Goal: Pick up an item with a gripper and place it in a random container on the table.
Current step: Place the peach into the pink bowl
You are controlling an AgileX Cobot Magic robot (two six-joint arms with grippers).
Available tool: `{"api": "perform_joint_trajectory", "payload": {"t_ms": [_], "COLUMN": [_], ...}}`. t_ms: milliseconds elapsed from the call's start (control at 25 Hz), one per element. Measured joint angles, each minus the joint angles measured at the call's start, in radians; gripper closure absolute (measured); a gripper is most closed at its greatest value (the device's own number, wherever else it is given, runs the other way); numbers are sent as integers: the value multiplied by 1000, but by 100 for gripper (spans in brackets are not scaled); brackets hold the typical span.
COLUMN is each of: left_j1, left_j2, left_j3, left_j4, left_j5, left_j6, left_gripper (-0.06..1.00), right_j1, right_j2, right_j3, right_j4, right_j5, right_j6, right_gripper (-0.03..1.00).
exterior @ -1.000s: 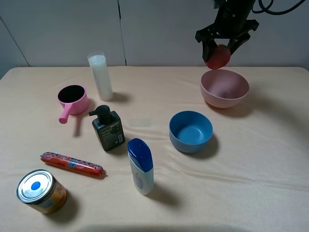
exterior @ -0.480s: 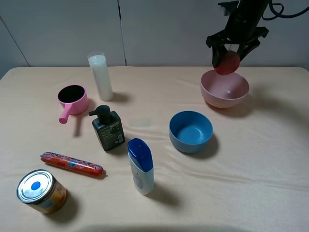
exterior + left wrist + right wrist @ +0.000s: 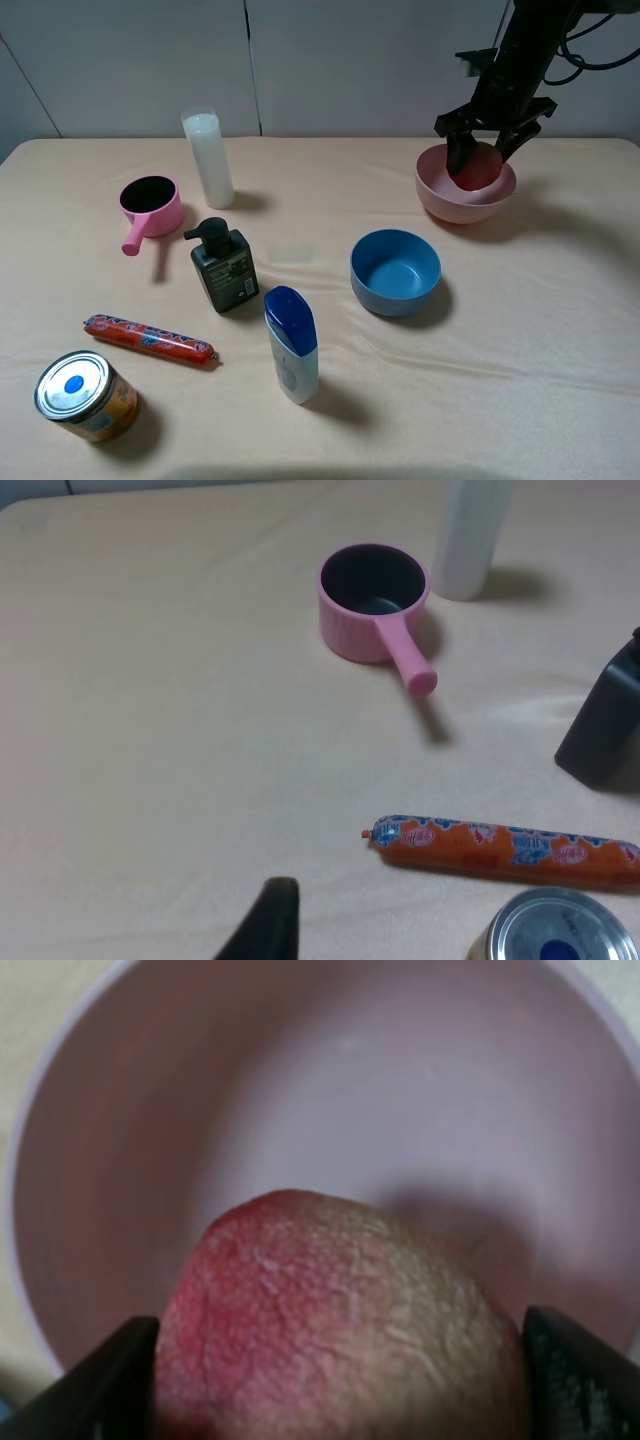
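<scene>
My right gripper [image 3: 484,152] is shut on the round red-pink fruit [image 3: 478,166] and holds it inside the mouth of the wide pale pink bowl [image 3: 442,198] at the back right of the table. In the right wrist view the fruit [image 3: 335,1320] sits between my two black fingers [image 3: 110,1380], with the bowl's inner wall [image 3: 330,1070] close behind it. Whether the fruit touches the bowl's bottom is hidden. Of my left gripper only one black fingertip [image 3: 265,920] shows, high over the beige cloth.
A blue bowl [image 3: 395,271] stands in front of the pink bowl. A pink handled cup [image 3: 150,208], white bottle [image 3: 208,158], dark pump bottle [image 3: 223,265], blue-capped bottle [image 3: 291,343], red sausage [image 3: 150,339] and tin can [image 3: 85,396] occupy the left half.
My right gripper has moved right and down with the fruit, from above the pink bowl's back rim into the bowl's mouth.
</scene>
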Motion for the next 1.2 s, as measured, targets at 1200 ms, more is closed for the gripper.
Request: {"api": "perform_joint_trajectory", "payload": {"t_ms": [1200], "left_j1": [0], "left_j2": [0], "left_j3": [0], "left_j4": [0], "left_j5": [0], "left_j6": [0], "left_gripper": [-4], "right_j1": [0], "right_j2": [25], "right_j3": [4], "right_j4": [0], "right_j5": [-44], "right_j6": [-2], "right_gripper": [28]}}
